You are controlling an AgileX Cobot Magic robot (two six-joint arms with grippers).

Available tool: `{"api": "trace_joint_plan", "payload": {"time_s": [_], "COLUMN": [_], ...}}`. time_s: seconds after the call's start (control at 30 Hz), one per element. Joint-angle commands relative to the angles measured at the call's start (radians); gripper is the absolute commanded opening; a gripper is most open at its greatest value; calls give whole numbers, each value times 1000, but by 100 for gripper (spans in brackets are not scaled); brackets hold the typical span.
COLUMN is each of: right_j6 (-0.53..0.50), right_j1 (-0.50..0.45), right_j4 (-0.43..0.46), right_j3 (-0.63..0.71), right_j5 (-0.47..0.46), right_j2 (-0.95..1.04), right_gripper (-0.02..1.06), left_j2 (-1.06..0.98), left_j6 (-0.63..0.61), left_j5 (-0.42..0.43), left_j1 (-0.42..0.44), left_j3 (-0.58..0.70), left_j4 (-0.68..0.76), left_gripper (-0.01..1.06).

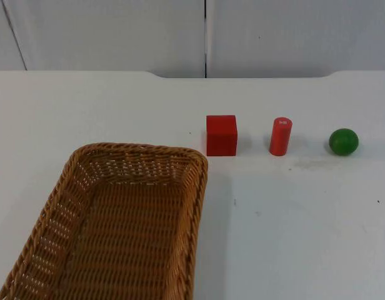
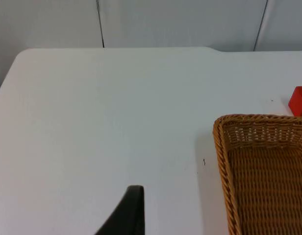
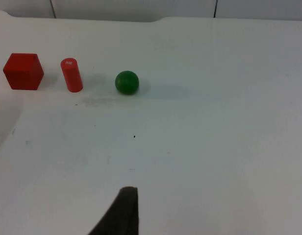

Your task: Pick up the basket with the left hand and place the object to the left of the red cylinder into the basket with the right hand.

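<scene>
A woven wicker basket [image 1: 74, 187] stands on the white table at the front left, and its rim [image 2: 222, 147] appears in the left wrist view. A red cube [image 1: 221, 134] sits just left of the upright red cylinder [image 1: 280, 135], with a green ball [image 1: 344, 142] to the cylinder's right. The right wrist view shows the same row: cube [image 3: 23, 71], cylinder [image 3: 71, 75], ball [image 3: 127, 82]. My left gripper [image 2: 131, 215] hangs over bare table to the left of the basket, apart from it. My right gripper [image 3: 124, 215] hovers over bare table well short of the row.
The grey partition wall [image 1: 205, 34] closes off the table's far edge. Open white table surface [image 1: 305, 231] lies to the right of the basket and in front of the three objects.
</scene>
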Motion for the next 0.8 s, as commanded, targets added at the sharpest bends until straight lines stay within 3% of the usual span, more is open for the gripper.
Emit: {"api": "trace_joint_plan", "payload": {"time_s": [0.0, 0.77], "right_j6": [0, 0], "right_j1": [-5, -5], "right_j4": [4, 4], "right_j3": [8, 8], "right_j5": [-6, -6], "right_j2": [-4, -4], "right_gripper": [105, 105], "left_j2": [9, 192], "left_j6": [-1, -1], "left_j5": [-10, -50], "left_j1": [2, 2], "left_j3": [-13, -14], "left_j4": [-12, -52], "left_gripper": [105, 105]}}
